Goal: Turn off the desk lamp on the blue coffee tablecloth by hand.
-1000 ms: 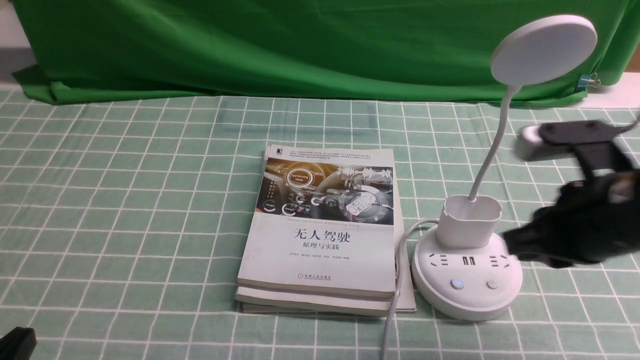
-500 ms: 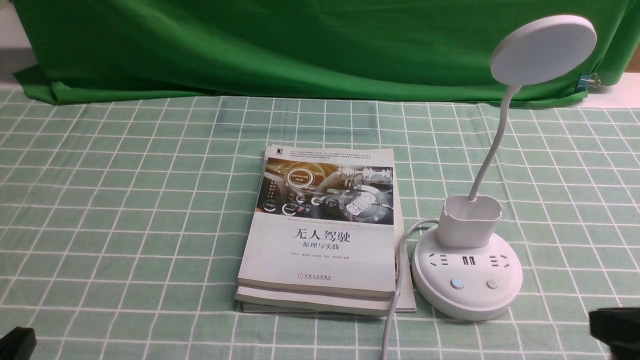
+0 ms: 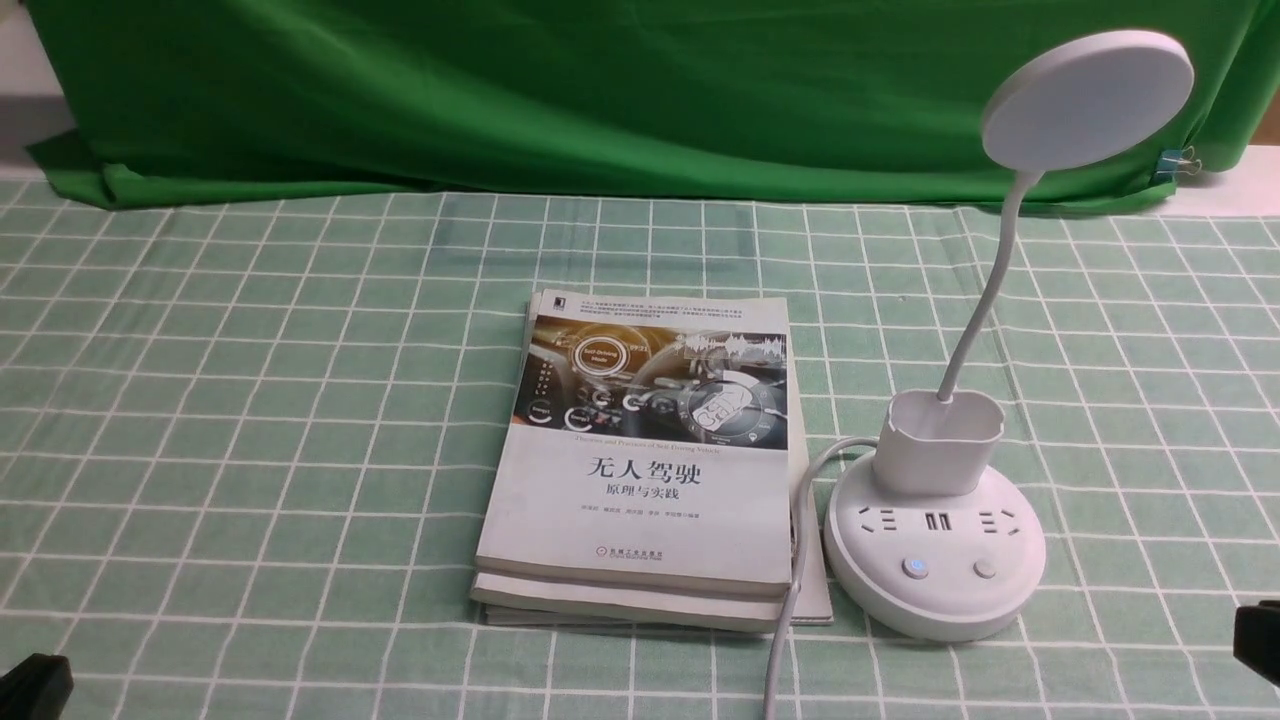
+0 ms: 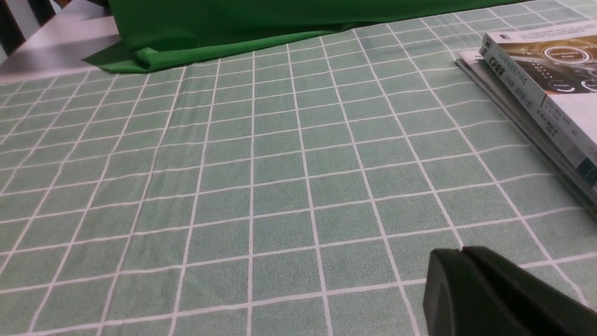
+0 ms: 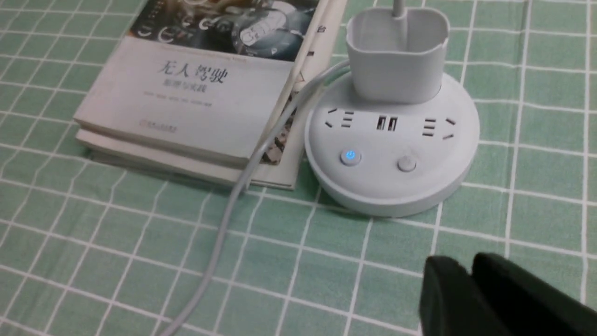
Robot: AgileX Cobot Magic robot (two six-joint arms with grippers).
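The front camera looks down from the near side of the book (image 3: 640, 450). The left wrist camera sits low on its left, the right one close on its right. All see it.

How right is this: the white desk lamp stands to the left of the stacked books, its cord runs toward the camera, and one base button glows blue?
One thing is wrong: in the front view the desk lamp stands right of the stacked books, not left. The cord and the blue button are as you say.
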